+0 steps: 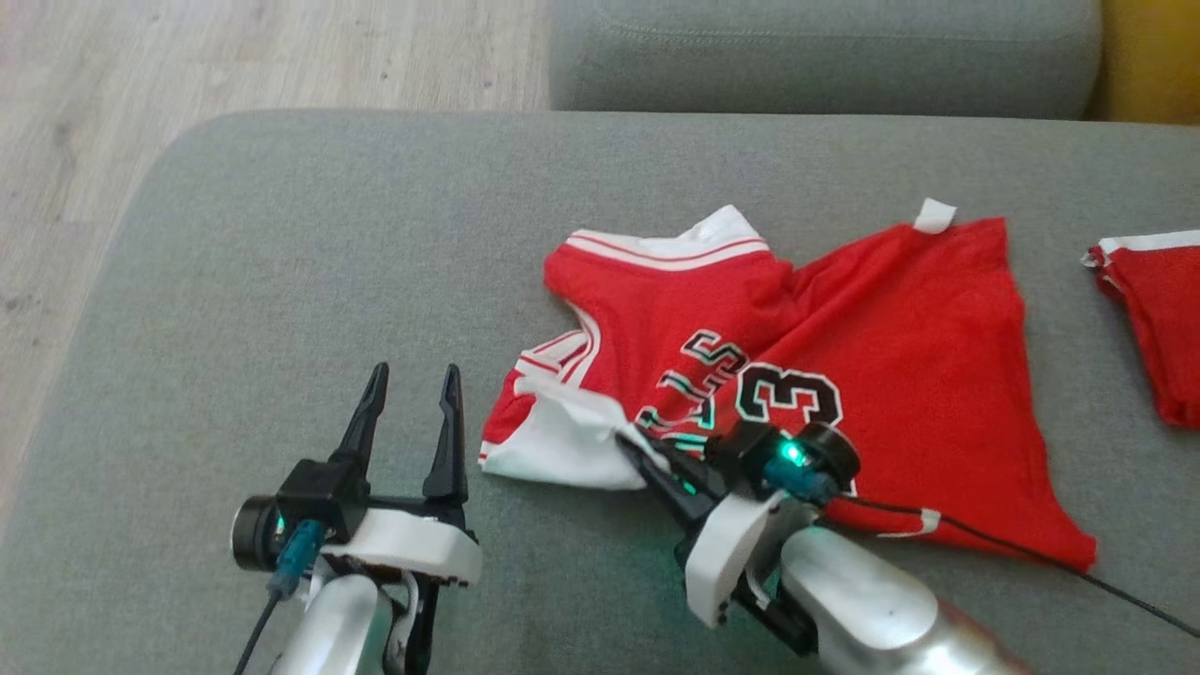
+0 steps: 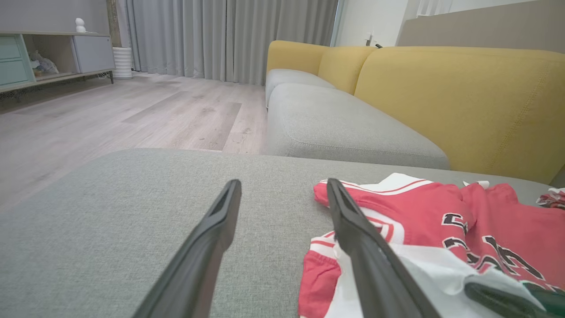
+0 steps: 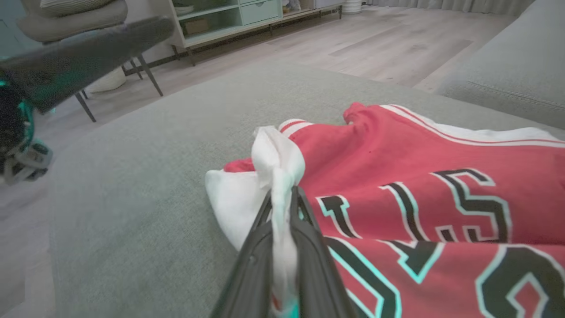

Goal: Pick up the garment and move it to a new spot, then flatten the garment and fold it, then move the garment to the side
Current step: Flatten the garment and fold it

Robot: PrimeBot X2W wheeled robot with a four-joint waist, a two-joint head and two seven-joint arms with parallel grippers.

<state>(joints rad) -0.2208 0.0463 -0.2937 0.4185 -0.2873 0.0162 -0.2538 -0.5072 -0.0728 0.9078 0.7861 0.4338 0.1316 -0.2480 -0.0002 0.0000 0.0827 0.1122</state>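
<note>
The red jersey point(image 1: 844, 328) lies crumpled on the grey sofa seat point(image 1: 281, 281). Its long axis runs across the head view from left to right, and its lettering is skewed by a diagonal fold. At its near left corner the white inside point(image 1: 562, 441) is turned out, and the right jaws are clamped on a bunch of that white cloth, with the right arm point(image 1: 862, 600) reaching in from the near side over the jersey's lower edge. From this pinch almost all of the cloth lies to the right and further away, so a lift here would probably trail the body behind it. The left jaws stand wide apart and hold nothing, low over bare cushion just left of the jersey. The left arm point(image 1: 337, 628) is the nearer one to the striped armhole and looks best placed to take a second corner. A second red garment point(image 1: 1158, 328) lies well apart at the right edge. The seat is soft woven fabric with plenty of free space to the left. Beyond it are a pale wooden floor point(image 1: 187, 56), a yellow backrest point(image 2: 463, 101), grey curtains point(image 2: 220, 35) and a low cabinet point(image 2: 53, 53).
</note>
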